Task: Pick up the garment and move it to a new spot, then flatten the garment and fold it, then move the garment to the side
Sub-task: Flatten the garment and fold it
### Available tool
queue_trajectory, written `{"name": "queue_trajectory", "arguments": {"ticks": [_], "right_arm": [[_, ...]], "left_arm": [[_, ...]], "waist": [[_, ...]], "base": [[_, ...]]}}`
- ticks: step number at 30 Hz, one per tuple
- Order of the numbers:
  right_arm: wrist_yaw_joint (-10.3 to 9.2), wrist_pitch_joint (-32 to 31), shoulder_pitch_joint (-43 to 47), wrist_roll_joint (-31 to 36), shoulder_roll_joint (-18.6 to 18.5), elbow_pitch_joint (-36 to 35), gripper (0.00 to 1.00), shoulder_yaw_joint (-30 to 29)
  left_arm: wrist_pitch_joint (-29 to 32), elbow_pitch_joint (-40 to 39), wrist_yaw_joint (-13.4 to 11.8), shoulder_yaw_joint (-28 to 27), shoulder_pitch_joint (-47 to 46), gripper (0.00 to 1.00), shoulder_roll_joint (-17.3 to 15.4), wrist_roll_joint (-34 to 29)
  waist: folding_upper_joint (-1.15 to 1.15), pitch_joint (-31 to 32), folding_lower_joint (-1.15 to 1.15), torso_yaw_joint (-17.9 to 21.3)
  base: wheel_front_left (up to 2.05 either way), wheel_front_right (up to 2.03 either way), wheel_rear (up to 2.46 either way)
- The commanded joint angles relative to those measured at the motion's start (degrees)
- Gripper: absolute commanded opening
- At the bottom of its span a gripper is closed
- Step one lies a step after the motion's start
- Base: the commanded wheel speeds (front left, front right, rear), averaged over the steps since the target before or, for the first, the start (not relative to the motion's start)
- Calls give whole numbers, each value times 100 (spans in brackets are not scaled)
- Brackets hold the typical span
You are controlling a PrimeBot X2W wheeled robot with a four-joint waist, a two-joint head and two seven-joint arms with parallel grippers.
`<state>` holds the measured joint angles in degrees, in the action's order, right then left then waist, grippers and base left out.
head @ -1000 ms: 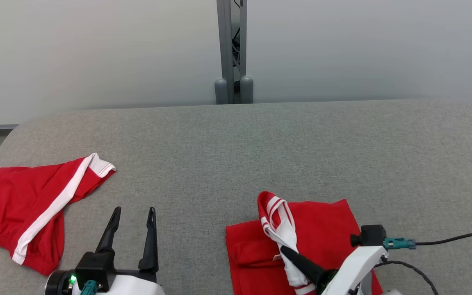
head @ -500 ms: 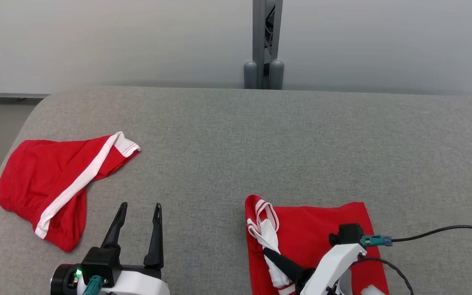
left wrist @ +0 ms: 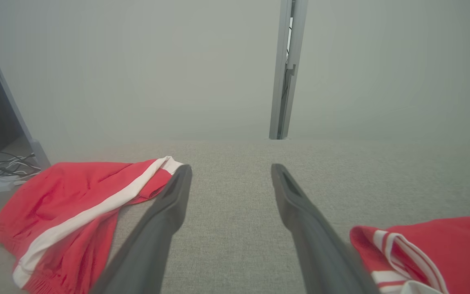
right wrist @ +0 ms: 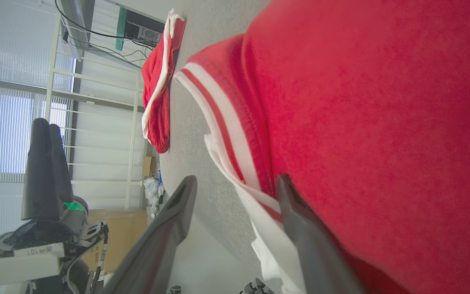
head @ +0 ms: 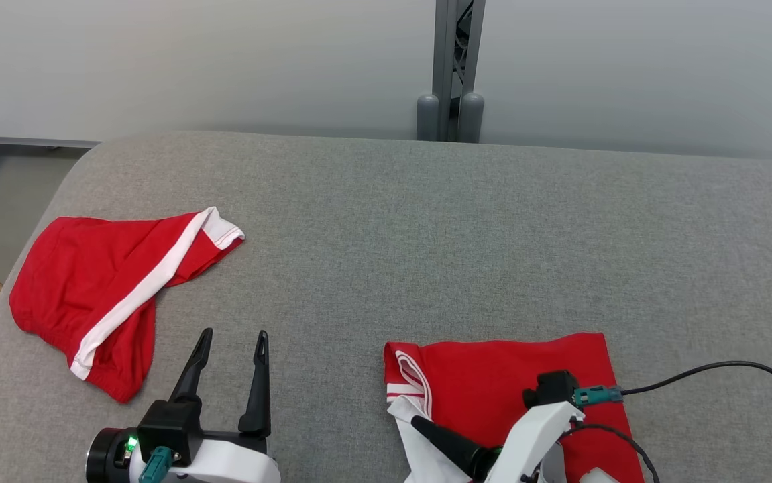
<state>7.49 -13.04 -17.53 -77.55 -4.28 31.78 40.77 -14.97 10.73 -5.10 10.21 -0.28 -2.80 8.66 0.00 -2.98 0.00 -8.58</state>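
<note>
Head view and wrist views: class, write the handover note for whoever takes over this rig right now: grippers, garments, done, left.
Left gripper: open, empty, over the table between the two garments.
Right gripper: open, the near garment's striped edge between its fingers, not clamped.
Near garment: red, a flat rectangle at the table's near right.
Other garment: red with a white stripe, crumpled at the left edge.
Done: near garment looks folded.
Left: probably moving it to the side.

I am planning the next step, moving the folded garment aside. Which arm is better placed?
Right. The right gripper is open at the striped edge of the folded garment; the left gripper hangs open over bare table, apart from it.
</note>
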Motion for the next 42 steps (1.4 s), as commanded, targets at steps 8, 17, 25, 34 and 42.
{"name": "queue_trajectory", "arguments": {"ticks": [8,17,25,34,42], "right_arm": [[0,-51,-38,-161,-54,-623,100,5],[0,360,-243,150,-578,-990,100,-425],[0,2058,-597,2030,-1493,-426,100,-1034],[0,2835,-328,4572,-1538,-416,100,-2291],[-1,2823,968,6407,-757,-1754,100,-3670]], "left_arm": [[-16,25,6,-81,18,100,-23,-72],[-16,-26,22,-183,66,100,-21,-101],[-16,-149,9,-297,-28,100,-22,-38],[-15,-466,17,-475,-141,100,-22,-9],[-15,-677,-25,-505,17,100,-25,-24]], "waist": [[0,213,0,146],[0,394,0,406],[0,475,0,687],[0,469,0,904],[0,452,0,997]], "base": [[0,0,0],[0,0,0],[0,0,0],[0,0,0],[0,0,0]]}}
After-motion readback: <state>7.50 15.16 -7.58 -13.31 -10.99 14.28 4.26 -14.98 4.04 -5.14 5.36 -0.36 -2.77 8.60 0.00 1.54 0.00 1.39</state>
